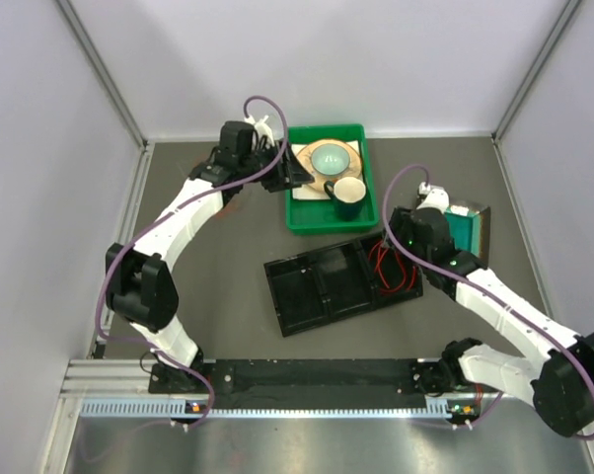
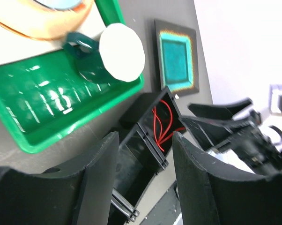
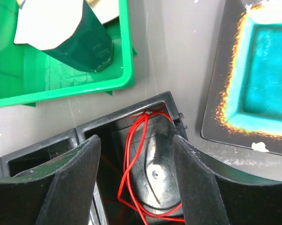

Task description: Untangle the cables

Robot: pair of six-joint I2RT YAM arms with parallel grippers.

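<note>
We judged the untangling under way. The red cable (image 3: 131,154) lay in loose, overlapping loops in the end compartment of the black tray (image 1: 307,293), the end nearer the worktop's right edge, and no part of it was out of the tray. We could make out an orange cable on the worktop, left of the green tray, but no pale cable in any view, so we could not say where that was.

The right claw (image 3: 135,143) hung directly over that compartment and was steeply tilted. Its fingers were apart, with the red loops below the gap, and it gripped nothing. The left claw (image 2: 144,140) was also apart and empty. The left arm reached toward the worktop's far edge, with its claw at the left rim of the green tray (image 1: 322,227), well apart from the cable.

By our reckoning, the red cable was already separated and laid in the tray.
</note>
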